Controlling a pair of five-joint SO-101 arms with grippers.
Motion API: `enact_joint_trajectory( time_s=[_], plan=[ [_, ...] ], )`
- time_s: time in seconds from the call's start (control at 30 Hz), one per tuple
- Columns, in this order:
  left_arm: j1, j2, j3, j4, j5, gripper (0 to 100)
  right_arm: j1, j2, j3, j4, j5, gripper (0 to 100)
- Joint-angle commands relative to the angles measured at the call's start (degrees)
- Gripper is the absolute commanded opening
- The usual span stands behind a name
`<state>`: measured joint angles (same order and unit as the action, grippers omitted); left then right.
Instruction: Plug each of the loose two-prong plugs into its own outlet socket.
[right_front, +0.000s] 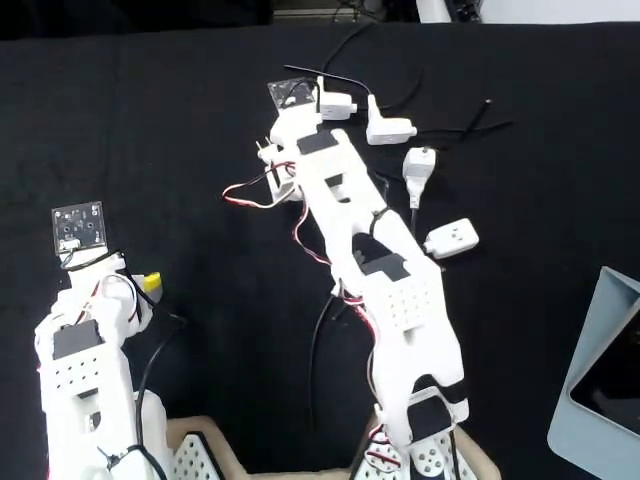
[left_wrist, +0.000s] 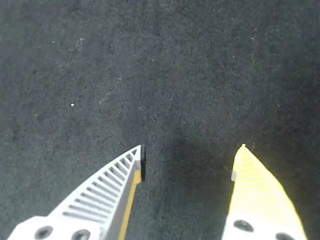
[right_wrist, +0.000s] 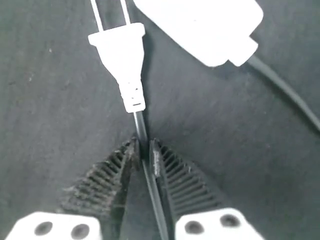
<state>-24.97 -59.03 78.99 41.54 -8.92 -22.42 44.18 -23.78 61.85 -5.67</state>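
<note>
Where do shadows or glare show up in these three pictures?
Left wrist view: a dark shadow patch lies on the cloth between the tips of the open left claw. Right wrist view: the plug, just past the right claw pinching its cord, and the outlet block glare bright. High view: the outlet blocks glare, their detail washed out against the dark cloth.

Bright even light; white plug (right_wrist: 122, 55) glares; soft shadow beneath left gripper (left_wrist: 191, 146).
</note>
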Motion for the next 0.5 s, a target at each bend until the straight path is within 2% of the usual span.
enact_joint_trajectory(
  time_s=[0.0, 0.17, 0.47],
  plan=[
    [-0.4, -0.7, -0.4, -0.97, 0.35, 29, -0.18, -4.35, -3.03, 6.07, -4.22, 1.1],
    [-0.31, -0.7, -0.4, -0.97, 0.35, 29, -0.26, -12.0, -2.86, 13.19, -10.37, 1.1],
    [-0.22, -0.62, -0.4, -1.05, 0.35, 29, 0.26, -27.3, -2.86, 28.4, -17.14, 1.1]
  ],
)
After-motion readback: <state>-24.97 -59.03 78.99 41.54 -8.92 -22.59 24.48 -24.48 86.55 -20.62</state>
